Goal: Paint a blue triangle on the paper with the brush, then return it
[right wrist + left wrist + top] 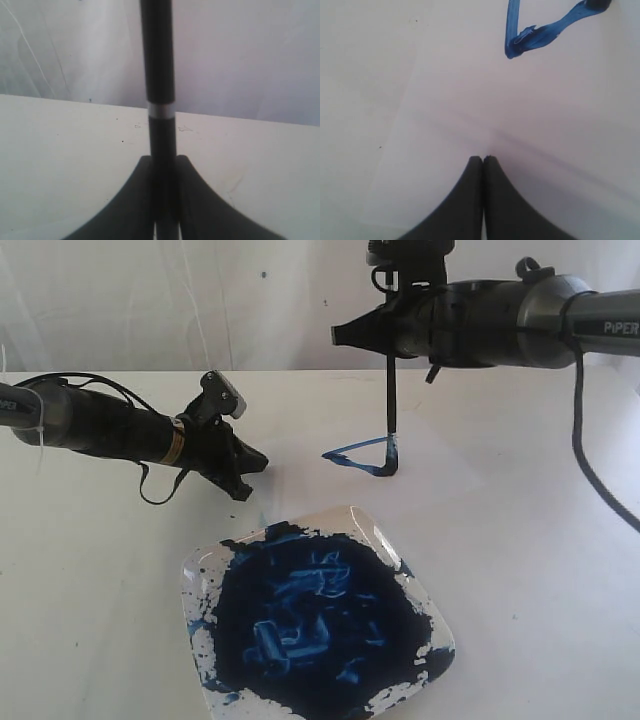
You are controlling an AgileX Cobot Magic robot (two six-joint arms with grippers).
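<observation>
While right pincer (pixel 163 162) grips brush (pixel 157 75), tip blurs into blue triangle (pixel 352 463); left pincer (pixel 483 159) closed.

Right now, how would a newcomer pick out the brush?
Above the white table, find the right gripper, raised beyond the paint-smeared plate. The brush hangs straight down from it, tip at the blue triangle. Nothing else there is so thin, black and upright.

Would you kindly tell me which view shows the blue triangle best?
The exterior view: the whole blue triangle shows there. The left wrist view catches only one corner, cut by the frame's edge; the right wrist view shows none of it.
</observation>
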